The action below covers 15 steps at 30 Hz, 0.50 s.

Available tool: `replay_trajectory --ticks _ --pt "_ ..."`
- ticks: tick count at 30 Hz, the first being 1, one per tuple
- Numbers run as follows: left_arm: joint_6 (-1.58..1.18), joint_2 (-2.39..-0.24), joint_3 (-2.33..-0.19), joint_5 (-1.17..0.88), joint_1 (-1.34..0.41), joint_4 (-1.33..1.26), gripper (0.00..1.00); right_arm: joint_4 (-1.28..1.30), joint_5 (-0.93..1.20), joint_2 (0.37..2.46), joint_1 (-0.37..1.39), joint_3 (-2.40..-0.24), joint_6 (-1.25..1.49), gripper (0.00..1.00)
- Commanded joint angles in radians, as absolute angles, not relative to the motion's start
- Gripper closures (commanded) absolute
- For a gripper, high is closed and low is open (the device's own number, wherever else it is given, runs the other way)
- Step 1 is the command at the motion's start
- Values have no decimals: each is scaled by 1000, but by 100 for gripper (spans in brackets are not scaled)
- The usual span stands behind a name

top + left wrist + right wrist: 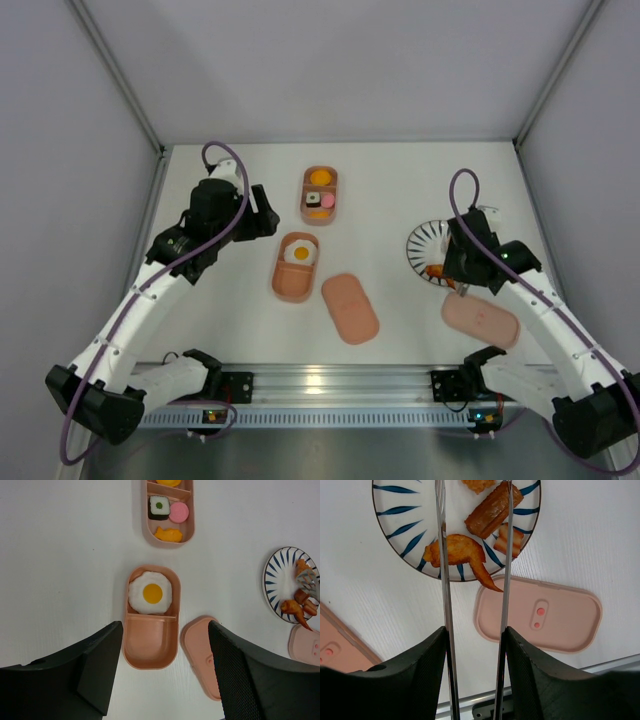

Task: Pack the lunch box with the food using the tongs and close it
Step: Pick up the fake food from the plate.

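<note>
My right gripper [475, 635] is part open, holding the tongs [444, 580], one thin silver arm lying against each finger. The spread tong arms reach over the striped plate [395, 535], either side of an orange wing piece [455, 552], beside a brown sausage [492, 510] and a bacon strip [511, 537]. The near lunch box tray [150, 645] holds a fried egg [151, 592]; its other compartment is bare. The far tray [187, 530] holds a sushi roll [159, 507], a pink piece [178, 512] and an orange piece [167, 534]. My left gripper [165, 627] hangs open above the near tray, holding nothing.
One pink lid [350, 308] lies just right of the near tray. A second lid [480, 320] lies below the plate [425, 245], close to the right arm. A metal rail [330, 380] runs along the table's front edge, and grey walls enclose the table.
</note>
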State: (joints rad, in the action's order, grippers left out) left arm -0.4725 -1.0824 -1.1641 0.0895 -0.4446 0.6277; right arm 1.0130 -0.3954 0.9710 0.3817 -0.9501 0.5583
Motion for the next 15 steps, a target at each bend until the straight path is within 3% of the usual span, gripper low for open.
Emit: replay_trajectory --ticks 1,15 --pt "-465 -1071 -1158 81 -439 569 26 921 -380 999 357 -937 528 52" --pt "-459 -1078 -1154 94 -440 571 26 874 -384 1063 324 -971 474 55"
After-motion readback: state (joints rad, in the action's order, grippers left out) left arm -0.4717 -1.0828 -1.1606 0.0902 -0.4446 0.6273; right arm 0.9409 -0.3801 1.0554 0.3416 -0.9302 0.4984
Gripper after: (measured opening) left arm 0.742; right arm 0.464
